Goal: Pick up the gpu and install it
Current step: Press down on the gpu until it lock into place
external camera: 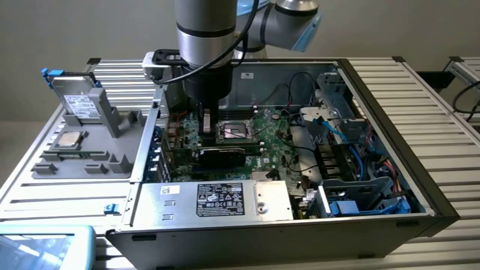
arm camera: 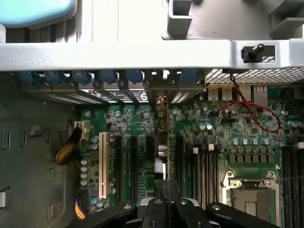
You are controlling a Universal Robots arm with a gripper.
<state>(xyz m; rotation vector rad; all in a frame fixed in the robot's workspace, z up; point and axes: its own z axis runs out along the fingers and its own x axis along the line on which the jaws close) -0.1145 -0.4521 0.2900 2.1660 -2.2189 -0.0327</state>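
The gpu point(external camera: 221, 153) is a dark card standing on edge over the green motherboard point(external camera: 274, 135), just in front of the CPU socket point(external camera: 232, 132). In the wrist view the gpu point(arm camera: 161, 147) shows as a thin edge-on strip. It runs between the black expansion slots up to the rear bracket openings. My gripper point(external camera: 206, 130) reaches straight down into the open case from the arm above. The gripper point(arm camera: 165, 194) is shut on the card's upper edge. Whether the card sits fully in a slot cannot be told.
The case's rear wall point(arm camera: 142, 54) with its blue bracket clips lies just past the card's end. A white slot point(arm camera: 101, 164) and a red wire point(arm camera: 247, 107) flank the card. The power supply point(external camera: 217, 199), blue cables point(external camera: 338, 135) and drive cage crowd the case. A grey tray point(external camera: 90, 146) stands outside.
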